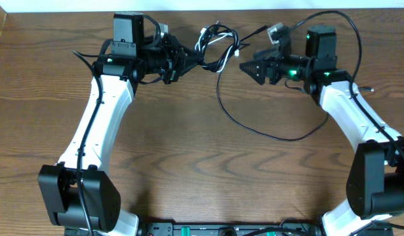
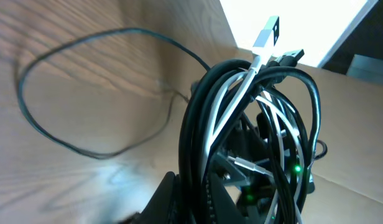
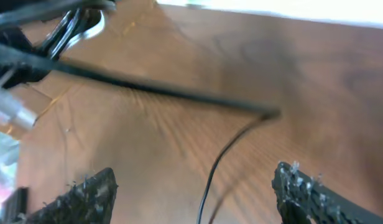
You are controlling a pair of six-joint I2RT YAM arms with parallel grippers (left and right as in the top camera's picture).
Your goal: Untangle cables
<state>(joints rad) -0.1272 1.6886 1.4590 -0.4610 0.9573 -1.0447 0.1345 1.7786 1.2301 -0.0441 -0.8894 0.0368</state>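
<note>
The wooden tabletop [image 1: 189,164] fills the scene. At its far centre the left tool [image 1: 186,63] is closed tight on the cables [image 1: 217,44], a black-and-white tangle. One black cord [image 1: 254,128] loops nearward across the wood. Just right of the tangle, the right tool [image 1: 244,67] has its fingers apart and holds nothing.

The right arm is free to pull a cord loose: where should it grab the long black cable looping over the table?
Probably the single stretch just clear of the bundle, where the long black cable runs alone. Come from above with the open right gripper, fingers straddling it.
</note>
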